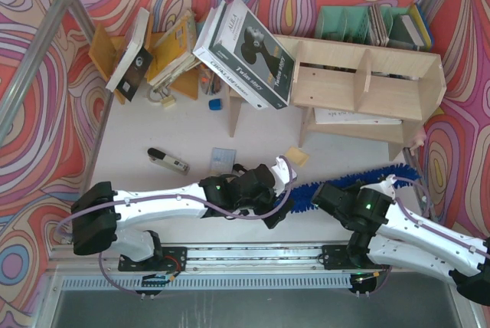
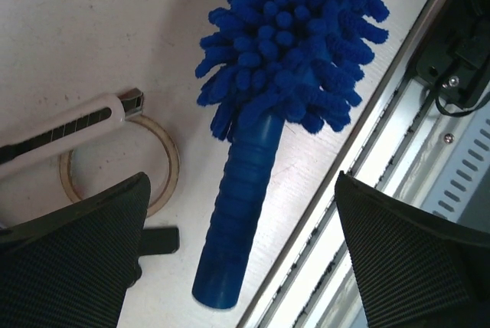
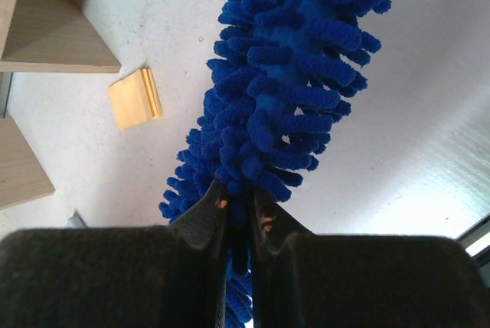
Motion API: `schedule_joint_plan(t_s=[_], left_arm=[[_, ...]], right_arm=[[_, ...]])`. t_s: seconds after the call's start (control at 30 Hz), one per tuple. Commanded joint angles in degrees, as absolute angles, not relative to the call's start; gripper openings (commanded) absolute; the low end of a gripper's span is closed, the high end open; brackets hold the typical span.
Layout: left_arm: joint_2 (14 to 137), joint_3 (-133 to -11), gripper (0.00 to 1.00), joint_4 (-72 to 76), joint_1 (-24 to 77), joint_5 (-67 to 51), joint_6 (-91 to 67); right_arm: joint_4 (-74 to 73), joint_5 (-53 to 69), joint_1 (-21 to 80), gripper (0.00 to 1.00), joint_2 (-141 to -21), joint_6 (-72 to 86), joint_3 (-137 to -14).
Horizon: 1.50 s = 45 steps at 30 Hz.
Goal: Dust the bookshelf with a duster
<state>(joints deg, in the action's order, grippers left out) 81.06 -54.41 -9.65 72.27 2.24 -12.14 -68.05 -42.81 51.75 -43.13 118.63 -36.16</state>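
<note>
Overhead, the duster (image 1: 310, 192) stretches between both arms above the bench (image 1: 191, 140), in front of the bookshelf (image 1: 367, 83). Left wrist — the left claw (image 2: 241, 190) gapes wide, straddling the handle (image 2: 237, 221). Right wrist — the right claw (image 3: 237, 201) pinches the fluffy head (image 3: 291, 75).

Top view high, looks down on table (image 1: 153, 136); wrist views close, share duster (image 2: 298, 44).
</note>
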Motion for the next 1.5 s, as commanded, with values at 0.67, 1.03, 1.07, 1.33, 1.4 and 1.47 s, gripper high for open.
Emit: schedule_joint_plan(t_s=[0.67,1.03,1.07,1.33,1.4,1.47], left_arm=[[91.29,-52.18,0.66,5.72,74.22,12.21,-6.33],[93.5,-54.16,0.26,4.28,74.81,12.39,-6.74],[93.16,-54.19,0.22,4.35,75.02,12.91,-6.84],[89.47,-57.6,0.0,-1.67,80.24,18.72,-7.25],[88.0,-57.66,0.0,-2.77,81.57,19.62,-7.6],[86.34,-57.61,0.0,-4.28,82.68,20.09,-8.62]], right_arm=[[-67.38,-46.0,52.02,0.07,-42.92,120.94,-39.24],[-66.25,-45.32,52.03,0.07,-42.45,120.38,-38.44],[-66.38,-45.37,51.95,0.07,-42.37,120.42,-38.43],[-70.04,-46.97,52.0,0.19,-40.22,120.86,-39.54],[-71.16,-47.91,52.03,0.29,-39.56,120.23,-40.38],[-71.89,-48.76,52.03,0.41,-38.68,118.91,-41.31]])
